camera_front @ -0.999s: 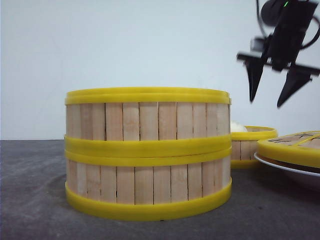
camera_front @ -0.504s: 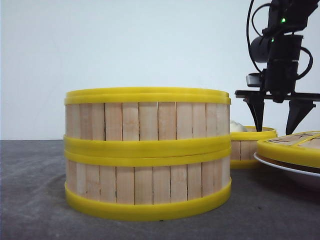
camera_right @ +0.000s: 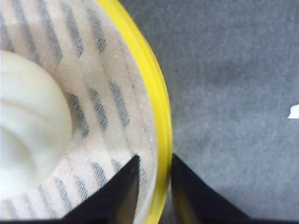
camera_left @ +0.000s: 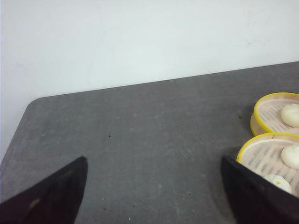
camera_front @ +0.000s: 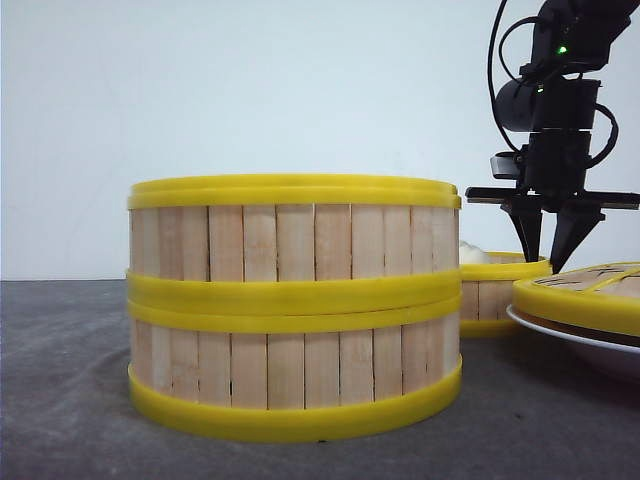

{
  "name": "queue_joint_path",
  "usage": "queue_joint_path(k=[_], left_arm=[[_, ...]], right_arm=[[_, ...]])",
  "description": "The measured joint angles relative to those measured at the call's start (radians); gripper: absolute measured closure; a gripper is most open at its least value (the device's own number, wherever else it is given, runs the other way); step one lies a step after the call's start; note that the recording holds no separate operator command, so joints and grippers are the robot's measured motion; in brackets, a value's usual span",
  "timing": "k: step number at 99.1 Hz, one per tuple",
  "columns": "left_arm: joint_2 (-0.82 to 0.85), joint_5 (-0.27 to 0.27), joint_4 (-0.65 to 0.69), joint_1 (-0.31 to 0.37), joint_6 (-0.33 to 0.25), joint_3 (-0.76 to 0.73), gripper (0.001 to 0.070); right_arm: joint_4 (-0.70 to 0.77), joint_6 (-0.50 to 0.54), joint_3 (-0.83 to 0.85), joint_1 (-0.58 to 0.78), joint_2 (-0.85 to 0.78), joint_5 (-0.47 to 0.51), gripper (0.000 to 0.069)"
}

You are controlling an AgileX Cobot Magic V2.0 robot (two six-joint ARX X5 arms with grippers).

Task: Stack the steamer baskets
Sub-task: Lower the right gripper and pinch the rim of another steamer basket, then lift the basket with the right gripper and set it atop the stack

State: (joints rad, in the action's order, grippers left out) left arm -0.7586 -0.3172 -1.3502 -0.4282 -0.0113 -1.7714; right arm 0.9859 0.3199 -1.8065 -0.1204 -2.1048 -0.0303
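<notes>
While the right pincer (camera_front: pixel 550 240) pinches the rim of the third steamer basket (camera_front: pixel 500 290), only a thin edge bite holds it.

Tilt on lifting and the bun (camera_right: pixel 28 135) inside rolls; the two-basket stack (camera_front: pixel 295 305) sits right beside it. Left pincer (camera_left: pixel 149 186) hangs spread wide.

— What stands nearest the camera?
— Two steamer baskets (camera_front: pixel 295 305) stacked squarely, one on the other, upright on the dark bench: pale vertical wooden slats, bright yellow rims top and bottom, the meeting rims forming a double yellow band at mid-height.

— And the third?
— The third basket (camera_front: pixel 505 292) sits farther back to the right, upright, close beside the stack and partly hidden behind it. Its slatted floor carries a mesh liner and a white bun; its yellow rim (camera_right: pixel 156 116) passes between black jaws.
</notes>
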Motion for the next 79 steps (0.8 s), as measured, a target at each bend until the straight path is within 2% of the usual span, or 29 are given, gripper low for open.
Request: queue_joint_path(k=[5, 11, 41, 53, 66, 79], left_arm=[[0.000, 0.000, 0.000, 0.000, 0.000, 0.000, 0.0167], [0.000, 0.000, 0.000, 0.000, 0.000, 0.000, 0.0167], [0.000, -0.019, 0.000, 0.000, 0.015, 0.001, 0.0167], [0.000, -0.020, 0.000, 0.000, 0.019, 0.001, 0.0167], [0.000, -0.020, 0.000, 0.000, 0.019, 0.001, 0.0167], [0.000, -0.020, 0.000, 0.000, 0.021, 0.001, 0.0167]], right_arm=[[-0.001, 0.006, 0.000, -0.002, -0.003, 0.003, 0.0646], [-0.004, 0.019, -0.001, -0.005, -0.005, 0.000, 0.0661], [-0.045, 0.033, -0.009, -0.026, -0.016, 0.005, 0.0664], [-0.063, 0.048, -0.020, -0.021, -0.024, -0.041, 0.0664], [-0.063, 0.056, -0.098, -0.011, -0.058, -0.063, 0.0664], [-0.016, 0.060, -0.253, 0.003, -0.068, -0.064, 0.0663]])
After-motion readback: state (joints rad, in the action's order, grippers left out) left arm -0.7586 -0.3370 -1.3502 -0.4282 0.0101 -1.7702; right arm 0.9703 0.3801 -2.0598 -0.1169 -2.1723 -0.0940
